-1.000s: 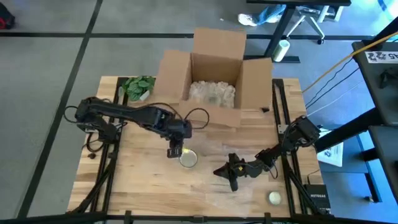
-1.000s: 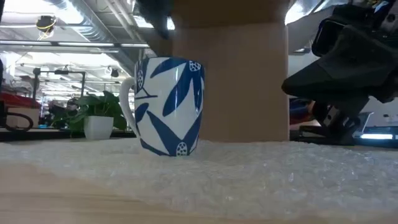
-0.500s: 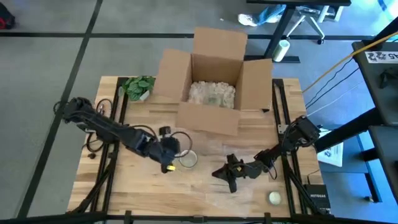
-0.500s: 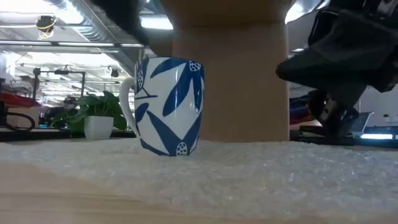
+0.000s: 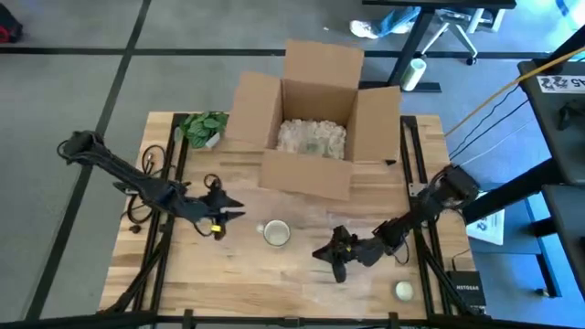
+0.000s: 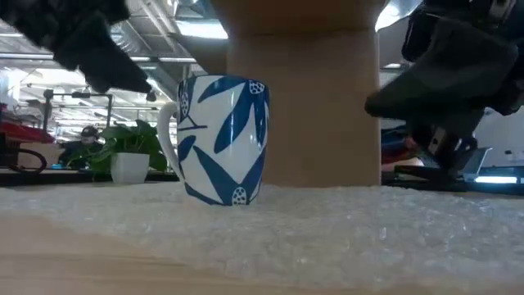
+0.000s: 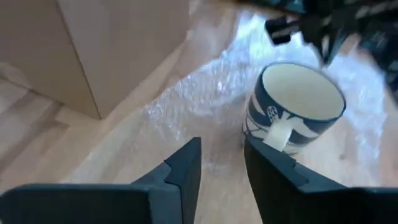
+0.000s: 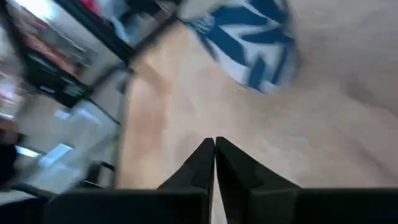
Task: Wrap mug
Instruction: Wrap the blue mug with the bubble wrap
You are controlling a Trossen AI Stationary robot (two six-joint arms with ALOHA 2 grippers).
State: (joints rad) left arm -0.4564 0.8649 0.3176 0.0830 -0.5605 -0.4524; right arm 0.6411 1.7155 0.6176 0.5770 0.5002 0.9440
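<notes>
Bubble wrap (image 6: 344, 229) covers the table (image 5: 183, 274); mug (image 5: 276, 234) upright, handle toward the left hand (image 5: 219, 216), which has withdrawn, slightly open, empty. Right hand (image 5: 327, 256) closed, empty.

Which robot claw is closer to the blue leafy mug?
Left, narrowly. The left gripper hovers just beside the mug; the right gripper sits slightly farther off on its other side.
</notes>
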